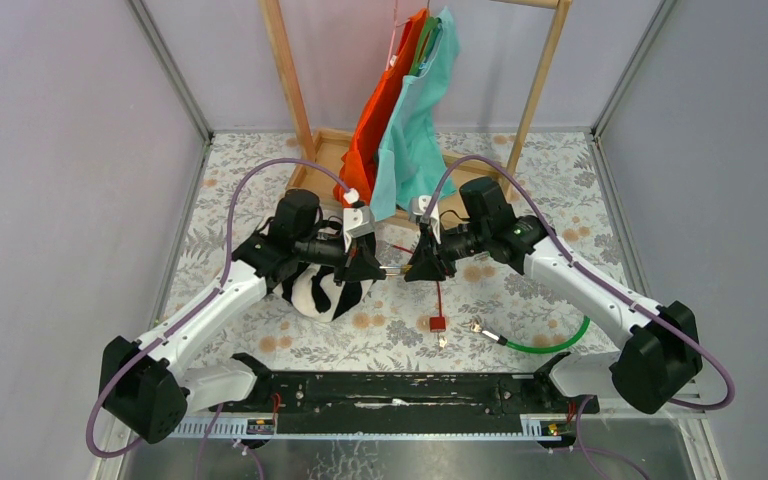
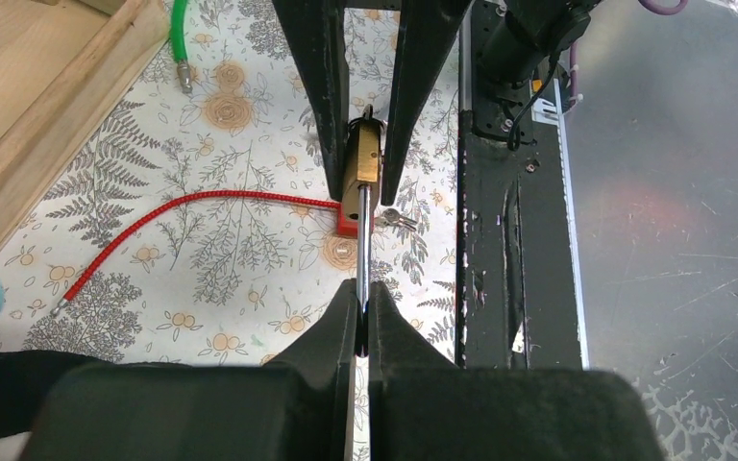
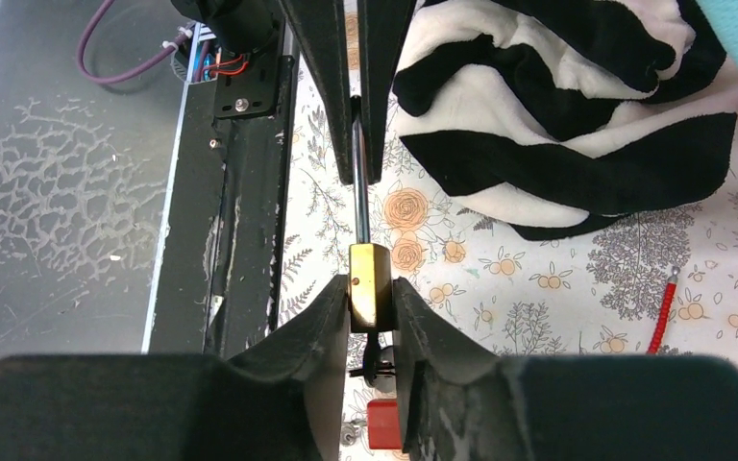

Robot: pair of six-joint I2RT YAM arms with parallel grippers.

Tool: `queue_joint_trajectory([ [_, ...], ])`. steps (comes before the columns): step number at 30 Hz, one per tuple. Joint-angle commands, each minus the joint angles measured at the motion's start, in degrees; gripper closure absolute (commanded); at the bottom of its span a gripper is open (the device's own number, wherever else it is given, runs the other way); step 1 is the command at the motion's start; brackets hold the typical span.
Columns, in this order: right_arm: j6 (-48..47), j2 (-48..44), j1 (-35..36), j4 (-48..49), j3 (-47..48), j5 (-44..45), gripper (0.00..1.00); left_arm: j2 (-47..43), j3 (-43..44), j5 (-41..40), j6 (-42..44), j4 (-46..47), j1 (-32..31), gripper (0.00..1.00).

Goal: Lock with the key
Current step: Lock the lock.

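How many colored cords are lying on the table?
2. The red cord lies mid-table; the green cord curves at the near right. Others may hide under the striped cloth.

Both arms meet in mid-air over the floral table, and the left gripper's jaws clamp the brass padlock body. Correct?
Not quite. The brass padlock sits in the jaws of the right gripper, as the right wrist view shows. The left gripper pinches the thin metal shaft sticking out of it. The arms do meet in mid-air over the floral table.
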Motion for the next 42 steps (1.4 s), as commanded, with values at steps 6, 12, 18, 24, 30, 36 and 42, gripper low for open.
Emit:
queue_joint_trajectory([
  [6,1.58,0.83,-0.22,3.33,0.36,-4.10,0.89,-0.57,-0.91,1.65,-1.61,5.67,0.18,1.00],
  [12,5.07,1.49,-0.18,6.42,-0.06,-4.97,1.00,-0.39,-0.68,1.88,-1.85,6.74,0.14,1.00],
  [18,9.85,2.49,0.11,11.36,-0.15,-5.30,1.00,-0.35,-2.24,3.17,-4.59,10.11,0.17,1.00],
  [24,11.17,3.58,2.33,13.10,0.50,-4.07,1.00,-0.20,-3.52,3.57,-8.84,14.11,0.16,1.00],
  [30,12.41,3.99,3.79,14.74,1.23,-2.41,1.00,0.73,-5.37,3.78,-11.43,18.03,0.09,1.00],
  [36,13.61,4.61,5.17,15.78,2.67,-1.29,1.00,0.99,-6.79,3.49,-13.62,21.76,-0.03,1.00],
  [42,14.20,6.15,7.34,16.33,3.78,-0.11,1.00,1.15,-6.95,2.44,-14.98,23.29,-0.24,1.00],
])
